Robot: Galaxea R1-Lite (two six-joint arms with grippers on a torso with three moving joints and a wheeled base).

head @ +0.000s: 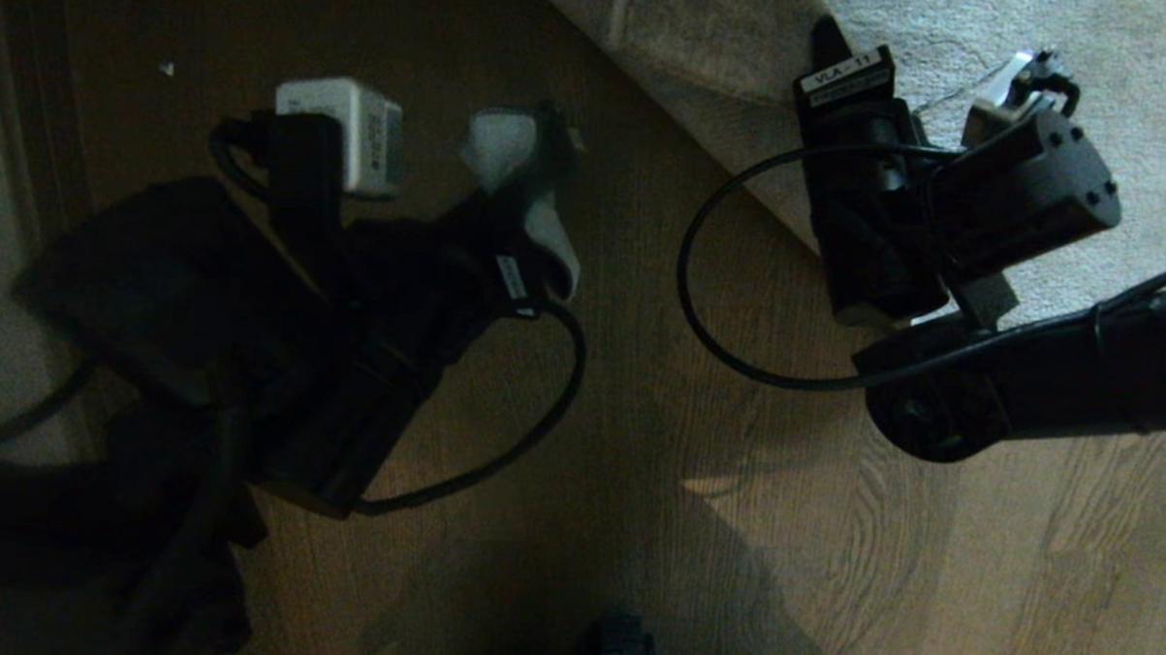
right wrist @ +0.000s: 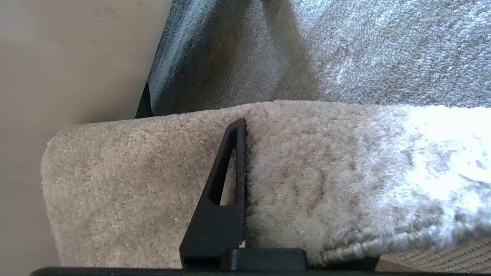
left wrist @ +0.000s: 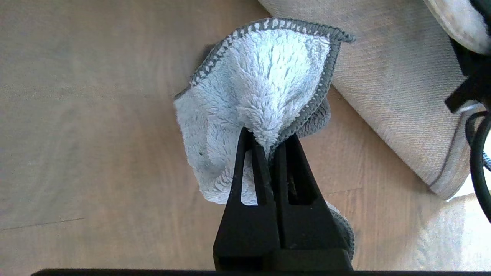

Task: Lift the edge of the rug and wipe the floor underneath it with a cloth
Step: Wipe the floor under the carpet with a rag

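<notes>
Black fingers (left wrist: 268, 180) of the left gripper (left wrist: 270, 153) fill the near field of the left wrist view, pressed fully together with a fold of the cloth (left wrist: 261, 96) pinched between them. Cloth is pale grey-blue plush with a darker stitched border; it fans out beyond the fingertips and hangs above the floor (left wrist: 96, 134), brown wood-grain planks. Whether it touches the planks cannot be told. Just beside the cloth, the rug edge (left wrist: 399, 96) is raised and turned back, showing its woven ribbed underside with a bound hem. In the head view the left gripper (head: 521, 170) sits over bare floor (head: 731, 527) with the cloth (head: 502, 145) showing as a pale patch at its tip; the rug edge (head: 670, 69) runs diagonally near it, apart from it. Right gripper (head: 826, 35) is at the rug border, arm reaching in from the right. In the right wrist view one black finger (right wrist: 226, 176) lies against the pile of the rug edge (right wrist: 307, 161), which is folded over thickly; the second finger is hidden by the rug, so the jaws stand partly apart, clamped on the fold. Beyond the fold, more rug pile lies flat, and a strip of floor (right wrist: 69, 57) shows beside the rounded corner. Black cables (head: 700, 303) loop from both wrists above the planks.
</notes>
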